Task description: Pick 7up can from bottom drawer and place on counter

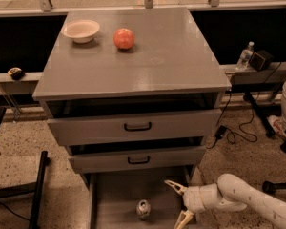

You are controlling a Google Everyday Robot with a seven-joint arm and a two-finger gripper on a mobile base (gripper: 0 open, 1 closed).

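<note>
Camera view: the bottom drawer [113, 194] is pulled out, exposing the 7up can [143, 209], which stands upright on its floor. The gripper [172, 203] sits low just right of the can, fingers spread wide, holding nothing and apart from it, evidently lined up for a side grasp. The counter [171, 56] carries a bowl [80, 30] and an apple [124, 38].

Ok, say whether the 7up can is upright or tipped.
Upright: the 7up can stands in the bottom drawer, silver top up; the open gripper is beside it, apart.

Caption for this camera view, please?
Open end effector hovers beside the 7up can in the bottom drawer.
</note>
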